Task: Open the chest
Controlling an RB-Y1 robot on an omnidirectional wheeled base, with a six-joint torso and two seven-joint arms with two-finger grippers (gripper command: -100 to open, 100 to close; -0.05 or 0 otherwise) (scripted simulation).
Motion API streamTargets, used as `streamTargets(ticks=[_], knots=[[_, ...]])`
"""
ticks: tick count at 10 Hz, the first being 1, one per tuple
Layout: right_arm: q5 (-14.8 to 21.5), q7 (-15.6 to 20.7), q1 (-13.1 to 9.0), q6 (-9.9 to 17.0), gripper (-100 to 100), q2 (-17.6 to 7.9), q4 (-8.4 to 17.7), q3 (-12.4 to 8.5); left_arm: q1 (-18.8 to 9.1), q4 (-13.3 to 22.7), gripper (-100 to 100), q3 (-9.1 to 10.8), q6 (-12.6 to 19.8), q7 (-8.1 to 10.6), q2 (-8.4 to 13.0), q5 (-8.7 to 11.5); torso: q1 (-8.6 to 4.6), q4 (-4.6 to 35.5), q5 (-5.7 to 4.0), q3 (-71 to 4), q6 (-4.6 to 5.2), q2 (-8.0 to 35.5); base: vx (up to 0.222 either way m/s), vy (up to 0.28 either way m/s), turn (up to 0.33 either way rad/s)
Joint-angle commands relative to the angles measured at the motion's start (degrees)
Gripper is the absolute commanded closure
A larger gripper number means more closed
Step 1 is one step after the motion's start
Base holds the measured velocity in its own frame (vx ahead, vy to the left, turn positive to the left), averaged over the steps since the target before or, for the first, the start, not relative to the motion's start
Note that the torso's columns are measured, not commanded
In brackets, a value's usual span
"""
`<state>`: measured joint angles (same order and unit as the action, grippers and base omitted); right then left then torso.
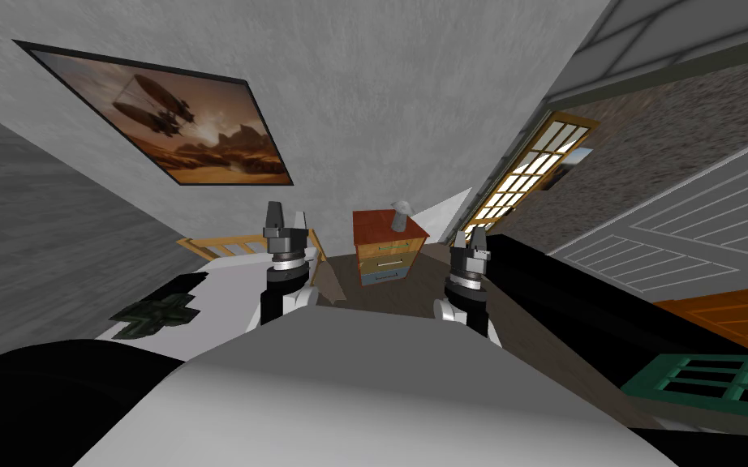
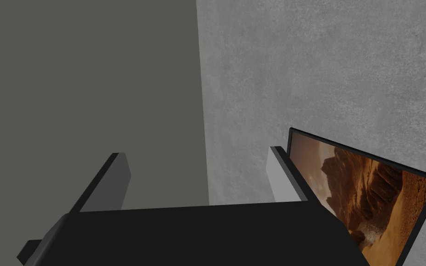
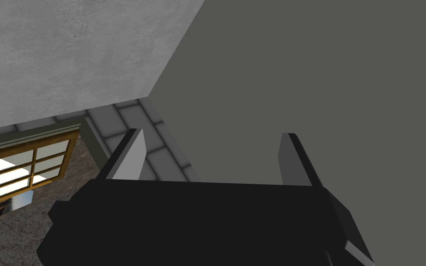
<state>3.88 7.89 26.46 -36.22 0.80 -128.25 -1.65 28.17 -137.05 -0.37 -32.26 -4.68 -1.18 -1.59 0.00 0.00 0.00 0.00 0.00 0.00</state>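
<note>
1. Left gripper (image 1: 286,217) hangs raised ahead of the robot, fingers spread wide, nothing between them.
2. Across to the middle: the chest (image 1: 389,247), red-topped with three drawers, stands on the floor by the far wall, well apart from both arms. A small grey object (image 1: 401,213) sits on the right side of its top.
3. Right gripper (image 1: 475,237) is up too, fingers wide and empty.
4. The step in hand looks like the approach. Best to drive in close and square to the drawer fronts, then line one gripper on a handle (image 1: 391,264) before closing.
</note>
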Motion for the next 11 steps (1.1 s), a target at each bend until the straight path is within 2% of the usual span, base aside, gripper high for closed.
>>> streamTargets(ticks=[1,9,10,11], knots=[[0.0,0.0,0.0,0.0,0,0.0,0.0,0.0,0.0,0.0,0,0.0,0.0,0.0,0.0,0.0,0.0,2.35,0.0,-4.67,0.0,2.32,0.0,0.0,0.0],[0.0,0.0,0.0,-0.01,0,0.0,-0.02,0.0,0.0,-0.02,0,0.0,0.0,0.0,0.0,0.0,0.0,35.37,0.0,-70.73,0.0,35.39,0.0,0.0,0.0],[-0.05,1.59,-0.28,-0.31,-100,-2.38,0.68,0.02,0.0,-0.02,0,0.0,-0.01,0.0,0.0,0.0,0.0,39.6,0.0,-79.19,0.0,39.62,0.013,0.008,-0.006],[-0.1,3.16,-0.57,-0.64,-100,-3.94,1.42,0.04,0.0,0.0,0,0.0,0.0,0.0,0.0,0.0,0.01,41.49,0.0,-83.15,0.0,41.53,0.017,0.02,-0.011]])
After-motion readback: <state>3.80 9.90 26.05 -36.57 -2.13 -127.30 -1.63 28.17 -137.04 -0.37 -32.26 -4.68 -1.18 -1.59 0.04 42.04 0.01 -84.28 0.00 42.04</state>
